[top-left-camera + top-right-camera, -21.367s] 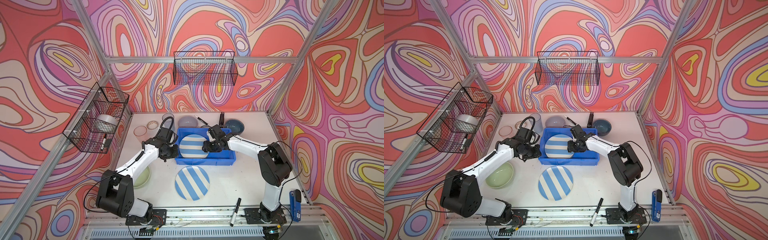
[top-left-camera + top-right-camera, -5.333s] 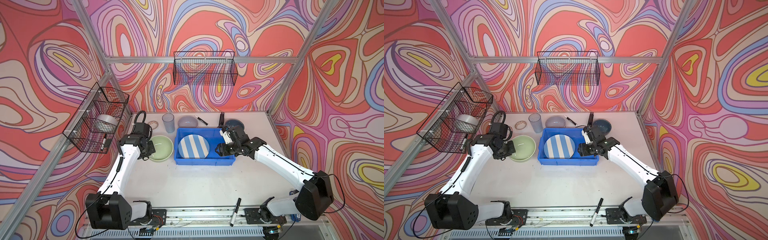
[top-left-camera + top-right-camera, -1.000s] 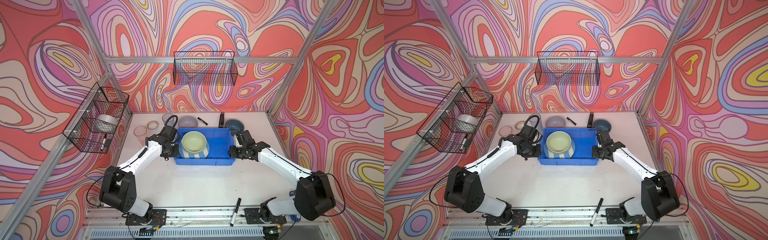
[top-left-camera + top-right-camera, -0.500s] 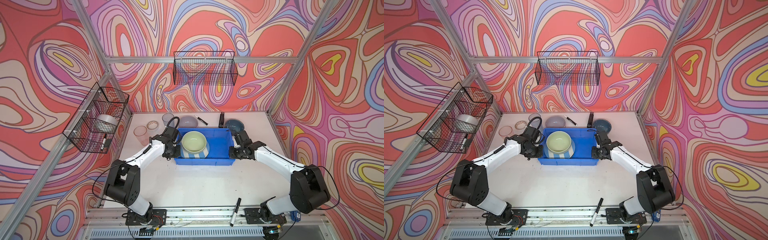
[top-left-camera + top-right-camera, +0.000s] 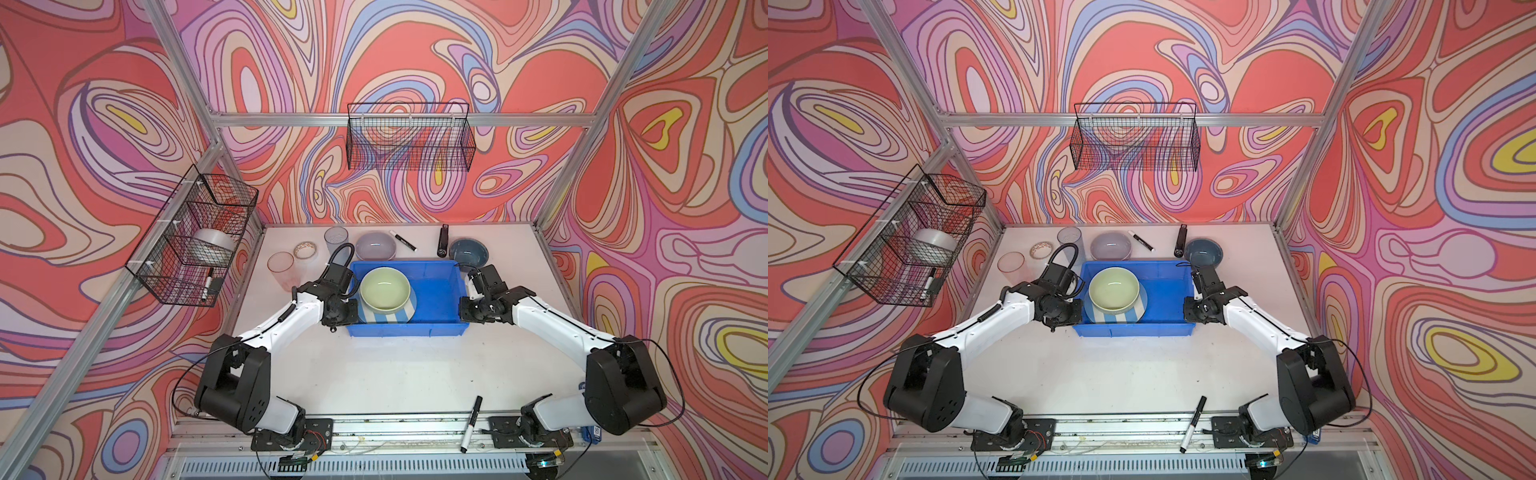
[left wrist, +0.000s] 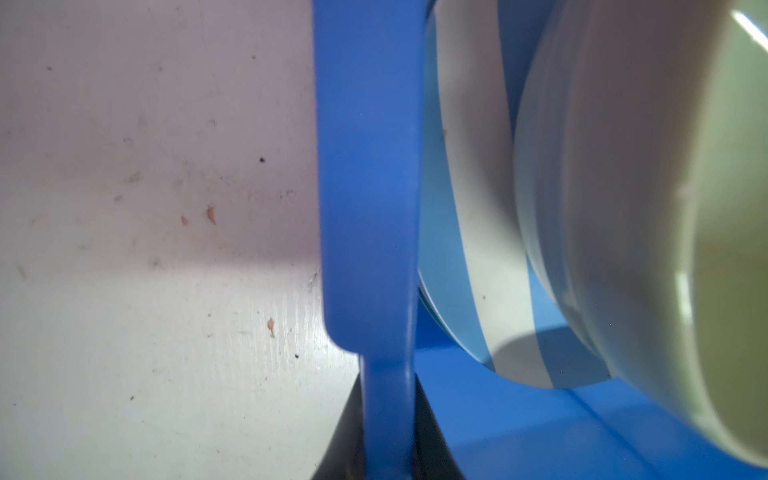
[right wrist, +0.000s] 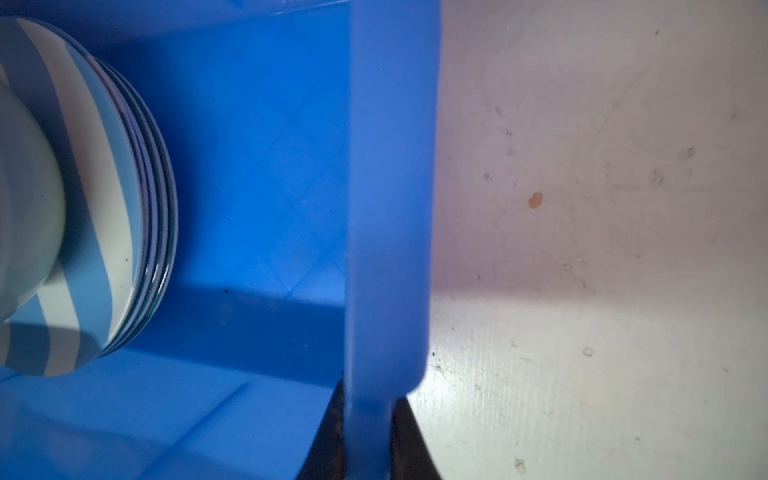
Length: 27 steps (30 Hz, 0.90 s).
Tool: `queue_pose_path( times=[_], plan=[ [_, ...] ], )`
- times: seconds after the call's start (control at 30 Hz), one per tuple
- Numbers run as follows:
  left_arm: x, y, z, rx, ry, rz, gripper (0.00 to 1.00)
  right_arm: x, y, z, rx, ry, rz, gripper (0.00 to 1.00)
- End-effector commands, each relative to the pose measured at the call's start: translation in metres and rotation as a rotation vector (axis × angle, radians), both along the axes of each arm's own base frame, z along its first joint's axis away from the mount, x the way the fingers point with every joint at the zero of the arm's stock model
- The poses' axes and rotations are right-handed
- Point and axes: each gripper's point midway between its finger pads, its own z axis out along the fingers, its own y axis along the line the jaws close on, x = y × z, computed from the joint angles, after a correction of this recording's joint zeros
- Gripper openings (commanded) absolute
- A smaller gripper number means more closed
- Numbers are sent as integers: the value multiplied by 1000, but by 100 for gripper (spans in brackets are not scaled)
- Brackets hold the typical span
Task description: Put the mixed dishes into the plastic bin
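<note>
The blue plastic bin (image 5: 436,286) (image 5: 1163,291) stands mid-table. Inside it a green bowl (image 5: 385,289) (image 5: 1114,289) rests on stacked blue-white striped plates (image 5: 388,318) (image 7: 104,208). My left gripper (image 5: 351,307) (image 6: 387,449) is shut on the bin's left wall (image 6: 368,208), one finger on each side of it. My right gripper (image 5: 462,309) (image 7: 365,449) is shut the same way on the right wall (image 7: 390,208). Behind the bin sit a lavender bowl (image 5: 376,245), a dark blue bowl (image 5: 468,251) and a bluish tumbler (image 5: 336,239). A pink tumbler (image 5: 280,266) stands at back left.
A tape roll (image 5: 306,250) lies by the tumblers. A marker (image 5: 402,240) and a black tool (image 5: 444,240) lie at the back, another marker (image 5: 471,424) on the front rail. Wire baskets hang on the left wall (image 5: 195,249) and the back wall (image 5: 409,141).
Both grippers have closed onto the bin's side walls over the last second. The bin has stayed roughly in place; the green bowl and the top striped plate were put into it earlier.
</note>
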Motion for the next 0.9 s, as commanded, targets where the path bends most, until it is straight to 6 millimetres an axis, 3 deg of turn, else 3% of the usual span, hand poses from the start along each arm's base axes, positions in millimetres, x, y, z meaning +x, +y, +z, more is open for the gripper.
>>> queue_pose_path(
  times=[0.0, 0.27, 0.47, 0.6, 0.8, 0.87],
  plan=[
    [-27, 5, -2, -35, 62, 67, 11, -29, 12, -2, 66, 76, 38, 6],
    [-78, 15, -17, -64, 139, 150, 12, -74, 11, -9, 55, 168, 72, 7],
    [-103, 29, -19, -54, 156, 212, 13, -93, 10, -7, 81, 213, 54, 9],
    [-105, 29, -16, -59, 152, 224, 16, -94, 7, -7, 66, 217, 35, 12],
    [-104, 31, -11, -46, 149, 219, 22, -79, 2, 7, 17, 173, 23, 34],
    [-102, 30, -7, -47, 142, 212, 29, -72, 0, 16, -11, 148, 25, 38]
  ],
)
